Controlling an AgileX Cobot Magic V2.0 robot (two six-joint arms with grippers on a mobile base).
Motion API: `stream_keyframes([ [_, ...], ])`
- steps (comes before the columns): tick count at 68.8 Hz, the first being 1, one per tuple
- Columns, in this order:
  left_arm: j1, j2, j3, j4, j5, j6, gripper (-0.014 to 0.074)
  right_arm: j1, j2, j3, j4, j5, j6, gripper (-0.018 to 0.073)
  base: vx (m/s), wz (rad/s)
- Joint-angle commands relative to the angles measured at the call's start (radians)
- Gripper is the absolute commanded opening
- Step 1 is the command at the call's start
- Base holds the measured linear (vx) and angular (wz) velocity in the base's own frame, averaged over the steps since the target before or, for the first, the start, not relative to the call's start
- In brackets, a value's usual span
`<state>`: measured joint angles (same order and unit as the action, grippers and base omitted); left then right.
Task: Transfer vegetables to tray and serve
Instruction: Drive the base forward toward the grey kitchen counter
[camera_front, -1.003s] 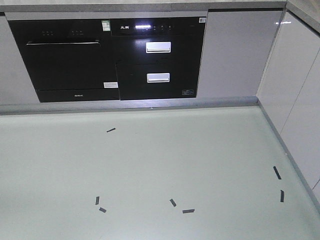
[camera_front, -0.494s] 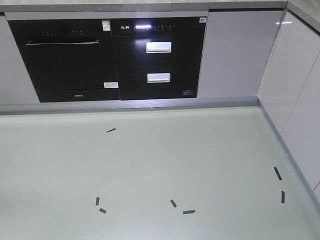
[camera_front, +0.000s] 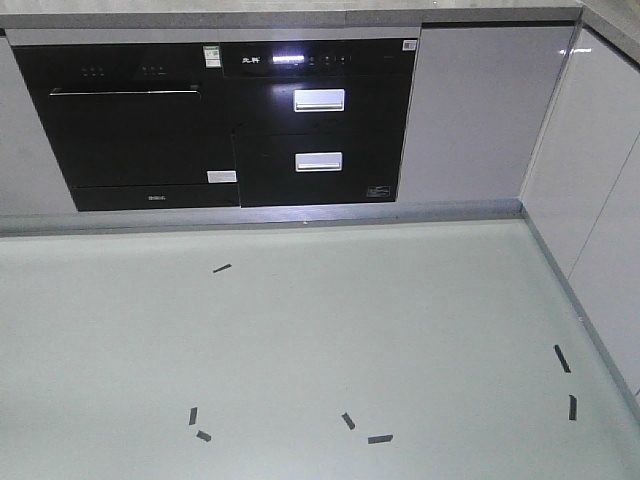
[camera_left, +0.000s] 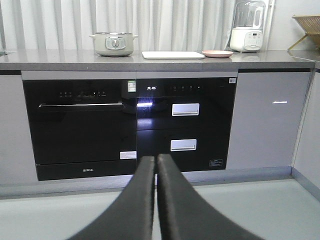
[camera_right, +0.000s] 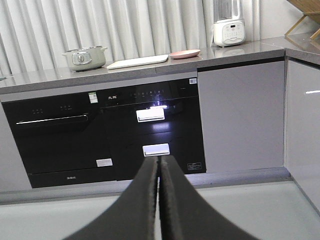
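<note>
The front-facing view looks steeply down from above onto the pale floor (camera_front: 300, 340) and the black built-in appliances (camera_front: 130, 140) beyond. Both wrist views sit low, facing level along the left gripper (camera_left: 152, 158) and right gripper (camera_right: 159, 159) toward those appliances, the right one from farther right. All three share the appliance fronts; only the wrist views show the items on the countertop (camera_left: 50, 64).

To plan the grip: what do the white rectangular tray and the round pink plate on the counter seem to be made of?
The white rectangular tray looks like matte plastic or melamine: even colour, thin edge, no glare. The round pink plate may be ceramic or plastic; it is smooth and evenly coloured, but too small to decide.
</note>
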<state>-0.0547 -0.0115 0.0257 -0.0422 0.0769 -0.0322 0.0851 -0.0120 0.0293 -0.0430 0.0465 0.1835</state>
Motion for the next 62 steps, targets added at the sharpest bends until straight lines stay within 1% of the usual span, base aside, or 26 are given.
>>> stream_keyframes([
  [1, 0.002, -0.014, 0.027, -0.002, -0.077, -0.009, -0.0006, -0.007, -0.007, 0.013, -0.004, -0.077, -0.005, -0.0002, 0.11, -0.04],
  [19, 0.002, -0.014, 0.027, -0.002, -0.077, -0.009, -0.0006, -0.007, -0.007, 0.013, -0.004, -0.077, -0.005, -0.0002, 0.09, 0.00],
  [45, 0.002, -0.014, 0.027, -0.002, -0.077, -0.009, -0.0006, -0.007, -0.007, 0.013, -0.004, -0.077, -0.005, -0.0002, 0.08, 0.15],
  [62, 0.002, -0.014, 0.027, -0.002, -0.077, -0.009, -0.0006, -0.007, -0.007, 0.013, -0.004, -0.077, -0.005, -0.0002, 0.09, 0.05],
])
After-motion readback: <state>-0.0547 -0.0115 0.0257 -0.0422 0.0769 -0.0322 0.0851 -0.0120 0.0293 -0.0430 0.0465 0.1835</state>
